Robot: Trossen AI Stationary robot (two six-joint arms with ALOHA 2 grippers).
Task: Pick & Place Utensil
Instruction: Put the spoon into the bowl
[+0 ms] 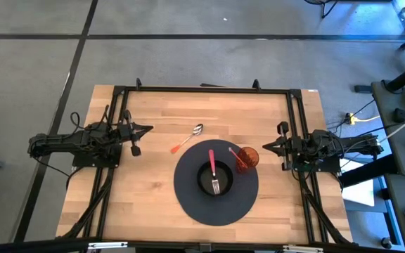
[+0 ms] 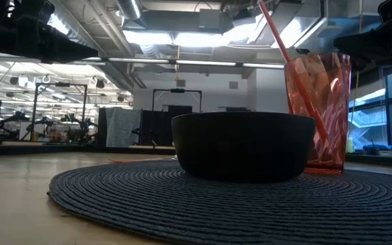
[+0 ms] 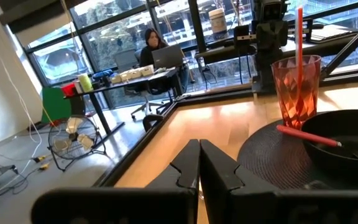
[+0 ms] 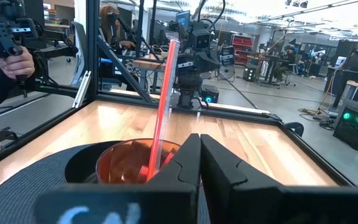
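Observation:
A spoon [image 1: 186, 140] with a red-orange handle lies flat on the wooden table, just beyond the far left edge of a round dark placemat [image 1: 188, 200]. A black bowl [image 1: 204, 184] stands on the mat. A red-handled fork [image 1: 213, 167] lies in it, tines inside, handle over the far rim. My left gripper [image 1: 148, 129] hovers shut at the table's left side, pointing level toward the spoon. My right gripper [image 1: 264, 147] hovers shut at the right side, close to a red cup [image 1: 249, 157]. Neither holds anything.
The red faceted cup [image 2: 318, 112] with a red straw [image 2: 281, 41] stands on the mat's far right part, next to the bowl [image 2: 243, 146]. Black frame rails run along the table's edges. A person's hand [image 4: 14, 62] holds a controller beyond the table.

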